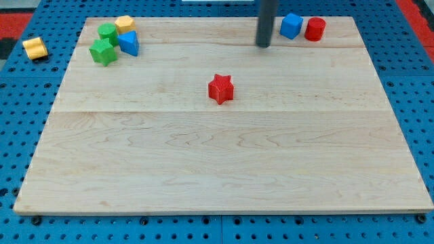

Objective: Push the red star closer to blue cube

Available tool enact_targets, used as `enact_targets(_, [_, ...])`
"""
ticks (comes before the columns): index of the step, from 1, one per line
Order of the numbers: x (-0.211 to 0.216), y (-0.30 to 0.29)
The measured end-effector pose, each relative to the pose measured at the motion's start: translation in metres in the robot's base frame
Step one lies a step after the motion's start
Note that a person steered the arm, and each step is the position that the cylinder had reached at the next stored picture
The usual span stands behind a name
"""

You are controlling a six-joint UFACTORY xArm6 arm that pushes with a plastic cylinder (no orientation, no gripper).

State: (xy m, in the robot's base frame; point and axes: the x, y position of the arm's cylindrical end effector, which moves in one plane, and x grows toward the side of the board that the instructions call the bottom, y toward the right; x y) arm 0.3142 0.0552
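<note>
The red star (220,89) lies near the middle of the wooden board, a little toward the view's top. The blue cube (291,26) sits at the view's top right, close to a red cylinder (314,29) on its right. My tip (263,45) is at the end of the dark rod coming down from the view's top. It stands just left of and below the blue cube, and up and to the right of the red star, apart from both.
At the view's top left is a cluster: a yellow block (125,25), a green cylinder (108,32), a green star (103,51) and a blue triangular block (129,43). A yellow block (34,48) lies off the board (224,163) at the left.
</note>
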Motion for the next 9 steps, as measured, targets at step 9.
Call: enact_targets(9, [-0.017, 0.108])
